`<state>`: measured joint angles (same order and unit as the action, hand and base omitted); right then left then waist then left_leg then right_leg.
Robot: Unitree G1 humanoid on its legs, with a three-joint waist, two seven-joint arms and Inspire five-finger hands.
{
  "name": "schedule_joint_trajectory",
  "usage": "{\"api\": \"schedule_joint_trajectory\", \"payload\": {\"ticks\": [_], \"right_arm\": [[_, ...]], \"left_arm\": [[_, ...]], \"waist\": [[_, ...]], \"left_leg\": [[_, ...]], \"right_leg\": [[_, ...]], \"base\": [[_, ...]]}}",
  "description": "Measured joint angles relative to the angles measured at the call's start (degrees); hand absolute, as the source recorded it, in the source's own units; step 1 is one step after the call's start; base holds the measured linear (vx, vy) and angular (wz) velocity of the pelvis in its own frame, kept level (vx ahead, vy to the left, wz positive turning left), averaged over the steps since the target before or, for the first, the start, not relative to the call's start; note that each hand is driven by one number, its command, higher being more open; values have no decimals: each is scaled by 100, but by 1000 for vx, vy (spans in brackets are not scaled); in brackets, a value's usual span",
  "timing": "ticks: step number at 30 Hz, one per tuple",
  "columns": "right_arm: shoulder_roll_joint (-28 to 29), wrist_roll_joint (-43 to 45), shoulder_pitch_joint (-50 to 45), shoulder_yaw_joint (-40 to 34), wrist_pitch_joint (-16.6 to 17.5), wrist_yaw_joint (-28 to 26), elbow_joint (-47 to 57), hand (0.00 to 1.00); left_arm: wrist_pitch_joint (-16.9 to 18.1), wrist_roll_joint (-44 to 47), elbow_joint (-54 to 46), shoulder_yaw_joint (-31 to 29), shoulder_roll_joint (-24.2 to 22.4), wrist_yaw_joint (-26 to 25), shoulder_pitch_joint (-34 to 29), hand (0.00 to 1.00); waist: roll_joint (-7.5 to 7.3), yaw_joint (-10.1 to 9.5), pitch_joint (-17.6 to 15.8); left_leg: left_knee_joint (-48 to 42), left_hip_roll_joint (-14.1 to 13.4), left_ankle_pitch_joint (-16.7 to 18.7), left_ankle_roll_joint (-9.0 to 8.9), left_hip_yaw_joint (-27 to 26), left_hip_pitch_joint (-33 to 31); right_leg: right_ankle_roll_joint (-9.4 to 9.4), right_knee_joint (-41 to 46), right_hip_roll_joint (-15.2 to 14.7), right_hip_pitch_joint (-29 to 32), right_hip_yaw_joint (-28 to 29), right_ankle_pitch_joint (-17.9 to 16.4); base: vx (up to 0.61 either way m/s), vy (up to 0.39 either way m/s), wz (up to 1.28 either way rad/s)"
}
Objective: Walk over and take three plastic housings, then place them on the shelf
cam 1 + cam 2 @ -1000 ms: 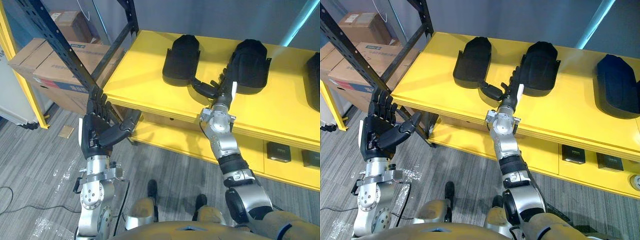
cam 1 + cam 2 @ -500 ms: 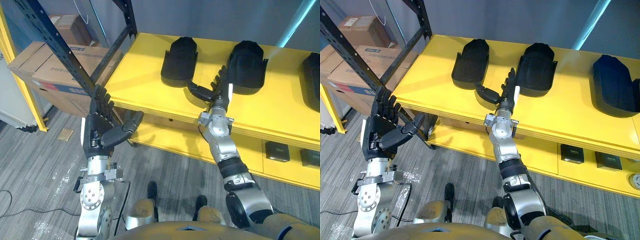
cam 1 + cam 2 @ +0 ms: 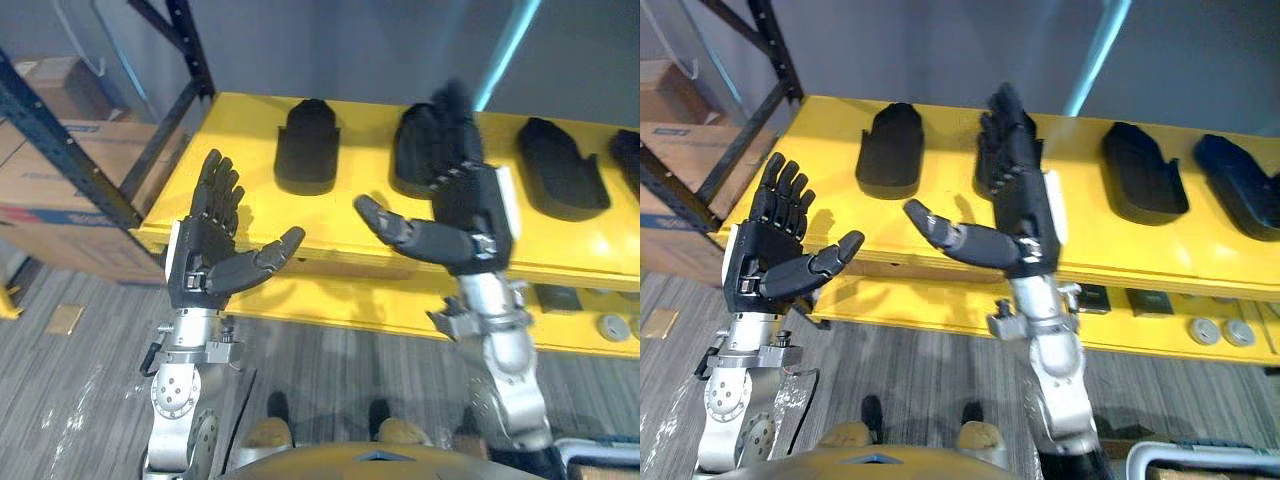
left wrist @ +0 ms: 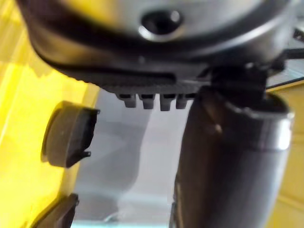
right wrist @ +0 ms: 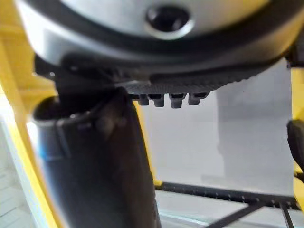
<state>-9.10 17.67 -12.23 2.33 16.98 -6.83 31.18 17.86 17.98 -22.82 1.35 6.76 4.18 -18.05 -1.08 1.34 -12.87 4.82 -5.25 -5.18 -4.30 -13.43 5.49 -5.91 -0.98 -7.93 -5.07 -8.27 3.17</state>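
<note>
Left hand [image 3: 205,265] and right hand [image 3: 465,215] are open (holding nothing); housings [image 3: 305,150] lie on the shelf [image 3: 240,135] past the fingers, so probably done.

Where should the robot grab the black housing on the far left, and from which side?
The housing lies flat, its squared end facing the robot, both long sides free. So probably pinch across those sides near that end, coming from the shelf's front edge.
</note>
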Motion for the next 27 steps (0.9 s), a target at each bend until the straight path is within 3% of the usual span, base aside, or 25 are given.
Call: {"api": "schedule_joint_trajectory", "payload": {"ticks": [3,9,15,19,27], "right_arm": [[-20,474,-639,-650,-4,-602,6,100],[-40,569,-1228,-1016,-30,-786,-149,100],[-38,555,-1391,-1039,-21,-758,-322,100],[-41,507,-1201,-1128,-4,-628,-403,100],[-201,506,-885,-1419,87,-533,-414,100]], "left_arm": [[-279,-26,-3,-78,-2,39,-109,100],[-458,62,64,-124,-13,-30,-428,100],[-474,212,392,-118,-20,-344,-367,100],[-465,173,709,-121,-12,-861,228,100],[-458,-65,1072,-227,-12,-1592,1164,100]], "waist": [[26,195,14],[143,354,112],[151,418,130],[95,527,1],[239,765,-500]], "left_leg": [[18,5,19,0,-142,4],[-1,-31,59,-61,-385,5],[-106,-58,141,-50,-563,-96],[-949,-178,559,-19,-639,-480],[-1983,-354,1134,50,-817,-915]], "right_leg": [[-7,6,1,106,156,4],[-18,-4,52,305,365,17],[-43,10,98,482,567,80],[-34,202,88,639,723,76],[-37,510,94,927,1011,28]], "base": [[-10,21,-27],[19,5,-23],[33,4,-18],[2,17,-16],[-62,42,-17]]}}
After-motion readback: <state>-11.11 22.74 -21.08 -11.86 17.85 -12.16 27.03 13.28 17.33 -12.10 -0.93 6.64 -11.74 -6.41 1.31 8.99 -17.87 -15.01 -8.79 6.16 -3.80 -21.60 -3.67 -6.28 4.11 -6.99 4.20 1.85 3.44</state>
